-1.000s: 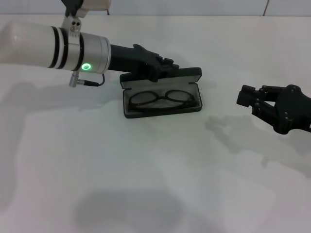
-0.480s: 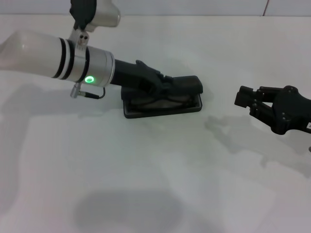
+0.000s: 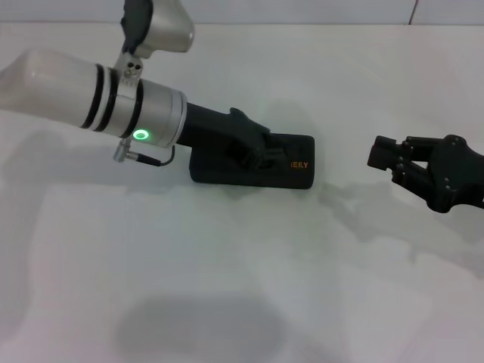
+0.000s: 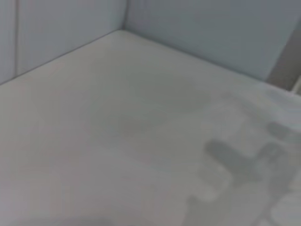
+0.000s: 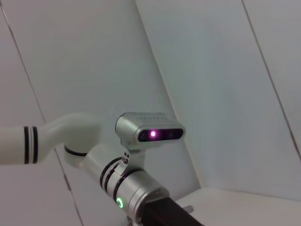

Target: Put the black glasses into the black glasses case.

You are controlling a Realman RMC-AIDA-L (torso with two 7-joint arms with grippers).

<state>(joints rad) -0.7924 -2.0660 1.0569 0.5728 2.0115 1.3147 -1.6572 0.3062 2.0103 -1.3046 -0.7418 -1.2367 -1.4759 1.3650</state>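
White table [image 3: 242, 287] across the whole head view, pale wall behind. Left arm [image 3: 91, 94] reaching in from the left edge, white shell, silver cuff with black bands, green light lit near the wrist, camera module above. In the right wrist view, that arm [image 5: 70, 136] against the wall, camera glowing violet, green ring low on the cuff.

Left gripper [image 3: 253, 147] down on the lid of the case [image 3: 291, 162], fingers touching the top, pressed flat; spread of the fingers not readable, black on black. Case closed beneath the gripper, lying flat on the table, its long side running away from the cuff toward the right gripper. Gold letters "ERLY" showing on the lid just past the fingertips, the rest of the word covered by the gripper.

Glasses not visible anywhere with the lid down.

Right gripper [image 3: 382, 155] well apart from the case, hovering well above bare table, pointing toward the case, fingers nearly closed with a small gap between them, holding nothing.

Left wrist view: only blurred table and wall corner, grey shadows on the surface.
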